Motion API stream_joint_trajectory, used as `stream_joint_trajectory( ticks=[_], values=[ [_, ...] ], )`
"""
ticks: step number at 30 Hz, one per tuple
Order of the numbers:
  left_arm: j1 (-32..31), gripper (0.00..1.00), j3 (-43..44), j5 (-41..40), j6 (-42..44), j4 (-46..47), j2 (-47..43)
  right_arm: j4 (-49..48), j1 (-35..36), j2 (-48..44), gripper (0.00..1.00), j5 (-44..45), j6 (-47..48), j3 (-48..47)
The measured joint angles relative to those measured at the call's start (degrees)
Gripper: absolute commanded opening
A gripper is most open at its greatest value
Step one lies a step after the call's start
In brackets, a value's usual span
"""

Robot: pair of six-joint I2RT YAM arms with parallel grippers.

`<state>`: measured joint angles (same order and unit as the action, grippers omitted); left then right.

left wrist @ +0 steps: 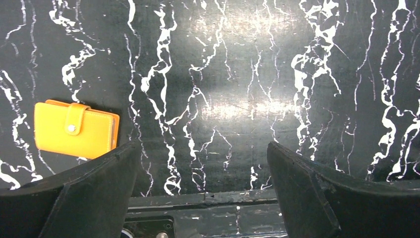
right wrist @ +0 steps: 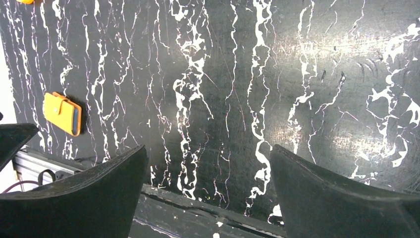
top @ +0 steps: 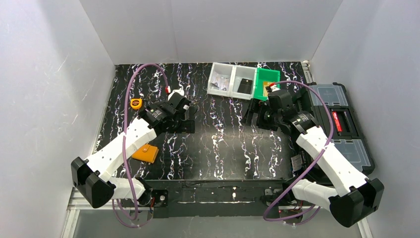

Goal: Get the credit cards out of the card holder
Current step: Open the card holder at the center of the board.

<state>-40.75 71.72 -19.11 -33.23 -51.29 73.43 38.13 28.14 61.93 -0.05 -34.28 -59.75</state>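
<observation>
Lying shut, smooth rectangular card holder (left wrist: 86, 134)

My black marbled bench (top: 218, 148) carries a yellow tape measure (top: 136, 103), clear bins (top: 234, 79) and a green bin (top: 260, 82); a black toolbox (top: 352, 130) lies rightward.

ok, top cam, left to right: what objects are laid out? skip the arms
card holder → clear bin → second clear bin → green bin → black toolbox. Left out the tape measure: it lies farther back than the card holder and overlaps it sideways.
</observation>
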Motion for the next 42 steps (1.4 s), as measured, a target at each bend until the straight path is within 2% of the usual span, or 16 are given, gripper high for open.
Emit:
stream_joint_trajectory(
  ticks=[13, 21, 25, 30, 37, 42],
  values=[
    [0.00, 1.00, 1.42, -3.87, -2.27, -4.94, -0.15, -0.61, 0.00, 0.68, 1.00, 0.07, -0.26, 0.68],
    [0.02, 1.00, 1.29, -7.10, -10.86, -11.63, 0.96, -0.63, 0.00, 1.05, 1.00, -1.18, -0.15, 0.68],
    [0.94, 1.00, -2.03, -8.04, -17.11, -14.53, -1.20, -1.73, 0.00, 1.11, 1.00, -2.64, -0.09, 1.33],
    [6.78, 0.99, -9.62, -7.93, -22.86, -18.12, -7.52, -2.86, 0.00, 1.27, 1.00, -4.79, 0.04, 2.82],
    [19.21, 0.99, -11.80, -6.60, -22.08, -14.75, -9.53, -4.90, 0.00, 3.06, 1.00, -7.56, 0.17, 4.09],
    [24.33, 0.82, -15.43, -4.90, -24.57, -11.63, -7.54, -5.42, 0.00, 5.18, 1.00, -8.28, 0.79, 4.07]
  ],
)
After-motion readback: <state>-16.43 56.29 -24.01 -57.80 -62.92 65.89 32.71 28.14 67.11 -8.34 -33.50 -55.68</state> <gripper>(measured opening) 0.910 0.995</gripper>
